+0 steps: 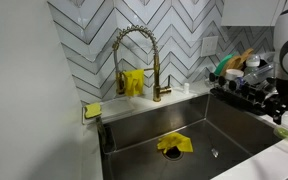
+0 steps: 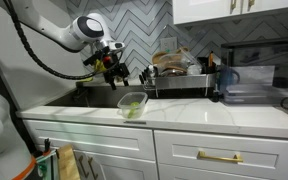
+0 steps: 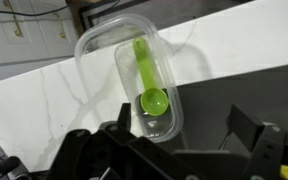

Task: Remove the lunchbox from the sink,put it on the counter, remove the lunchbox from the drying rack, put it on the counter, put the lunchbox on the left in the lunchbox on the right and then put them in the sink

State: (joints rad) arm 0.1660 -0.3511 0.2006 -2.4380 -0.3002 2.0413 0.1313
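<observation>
A clear plastic lunchbox (image 3: pixel 134 70) with a green spoon (image 3: pixel 149 88) inside lies on the white counter (image 3: pixel 34 95), right at the edge of the sink (image 3: pixel 224 90). My gripper (image 3: pixel 182 128) hovers just above and on the sink side of it, jaws wide apart with nothing between them. In an exterior view the same lunchbox (image 2: pixel 132 104) sits on the counter (image 2: pixel 219 116) below my gripper (image 2: pixel 115 74). The drying rack (image 2: pixel 182 84) stands further along, packed with items; I cannot pick out a lunchbox in it.
The steel sink (image 1: pixel 209 125) holds a yellow cloth (image 1: pixel 174 144) near its drain. A gold spring faucet (image 1: pixel 139 50) rises behind it, with a sponge holder (image 1: pixel 92 111) at the rim. The drying rack (image 1: pixel 242 82) borders the basin. Chevron tiles cover the wall.
</observation>
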